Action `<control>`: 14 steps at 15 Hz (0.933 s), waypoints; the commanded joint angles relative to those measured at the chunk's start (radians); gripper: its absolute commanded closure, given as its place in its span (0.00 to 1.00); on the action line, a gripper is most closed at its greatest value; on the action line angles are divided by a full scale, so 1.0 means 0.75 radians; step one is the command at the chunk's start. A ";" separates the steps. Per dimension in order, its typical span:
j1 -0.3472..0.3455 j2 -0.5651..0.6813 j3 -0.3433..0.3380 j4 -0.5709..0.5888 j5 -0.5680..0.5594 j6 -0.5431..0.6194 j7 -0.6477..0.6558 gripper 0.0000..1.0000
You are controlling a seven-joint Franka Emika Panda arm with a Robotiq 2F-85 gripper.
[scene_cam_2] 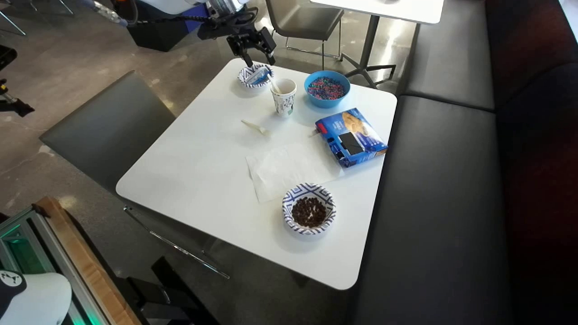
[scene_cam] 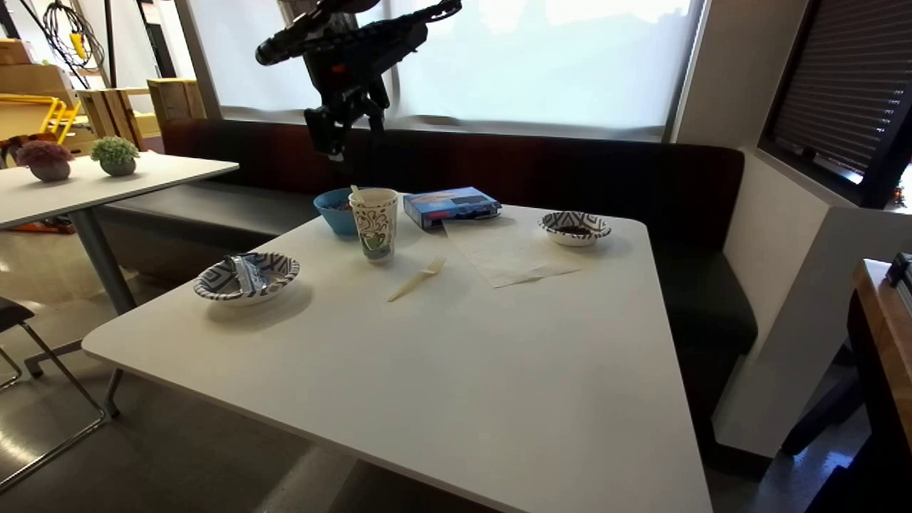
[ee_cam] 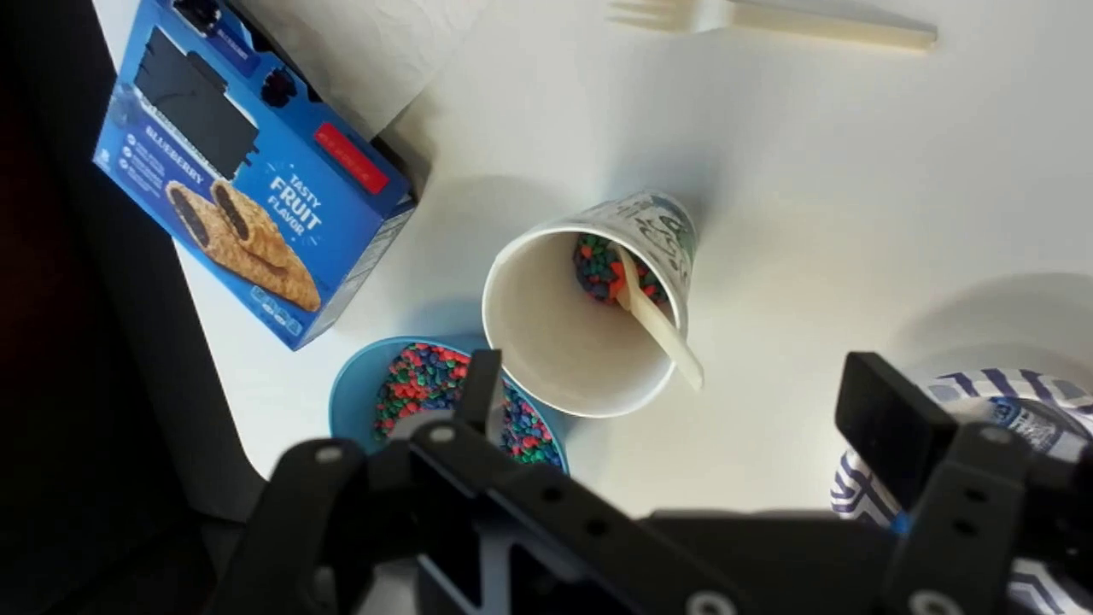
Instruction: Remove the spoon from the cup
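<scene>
A white patterned paper cup [scene_cam: 376, 226] stands upright on the white table [scene_cam: 499, 370] in both exterior views, also here [scene_cam_2: 285, 105]. The cup [ee_cam: 555, 342] holds red, green and blue bits in the wrist view. A pale spoon [ee_cam: 664, 331] leans in it, its lower end in the bits, its handle sticking out over the rim. The spoon also shows in both exterior views [scene_cam: 356, 193] [scene_cam_2: 273, 85]. My gripper [ee_cam: 675, 384] is open with nothing between its fingers. It hangs above the table, higher than the cup, in both exterior views [scene_cam: 355, 139] [scene_cam_2: 260, 62].
Beside the cup are a blue bowl [scene_cam_2: 326, 103] of coloured bits and a blue box [scene_cam_2: 350, 135]. A patterned bowl [scene_cam: 246, 298] with a foil packet stands on the cup's other side. A fork [scene_cam: 417, 279], napkin [scene_cam_2: 280, 171] and bowl [scene_cam_2: 309, 231] of dark bits lie farther off.
</scene>
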 commanded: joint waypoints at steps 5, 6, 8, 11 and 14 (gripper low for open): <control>0.057 0.186 -0.060 0.256 0.075 -0.142 0.040 0.34; 0.060 0.202 -0.063 0.278 0.076 -0.161 0.039 0.38; 0.064 0.229 -0.066 0.321 0.081 -0.195 0.037 0.54; 0.060 0.273 -0.066 0.383 0.089 -0.220 0.026 0.25; 0.055 0.321 -0.069 0.443 0.098 -0.246 0.017 0.20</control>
